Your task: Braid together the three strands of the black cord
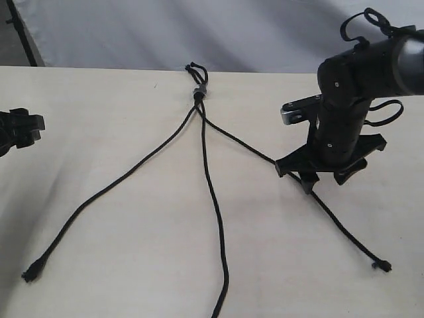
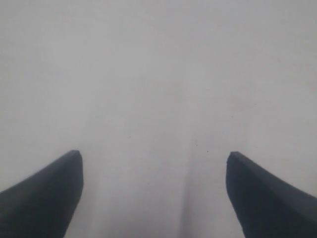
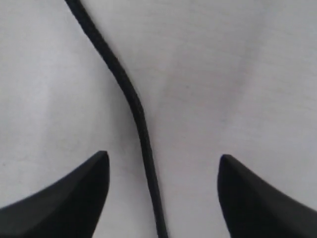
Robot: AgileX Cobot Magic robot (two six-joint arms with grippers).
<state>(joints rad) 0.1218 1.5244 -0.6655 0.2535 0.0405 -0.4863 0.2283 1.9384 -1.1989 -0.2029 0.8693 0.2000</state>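
The black cord lies fanned out on the pale table, bound at the far end by a small grey band (image 1: pixel 198 90) with short loops. Its left strand (image 1: pixel 106 192) runs to a knot near the front left. The middle strand (image 1: pixel 213 199) runs to the front edge. The right strand (image 1: pixel 245 140) passes under my right gripper (image 1: pixel 310 180) and ends in a knot (image 1: pixel 383 265). In the right wrist view that gripper (image 3: pixel 163 157) stands open with the strand (image 3: pixel 133 104) lying between its fingers, untouched. My left gripper (image 2: pixel 154 156) is open over bare table, at the exterior view's left edge (image 1: pixel 18 129).
A pale backdrop rises behind the table's far edge (image 1: pixel 99 68). The right arm's black cables (image 1: pixel 371 23) loop above its wrist. Bare tabletop (image 1: pixel 152 218) lies between the strands.
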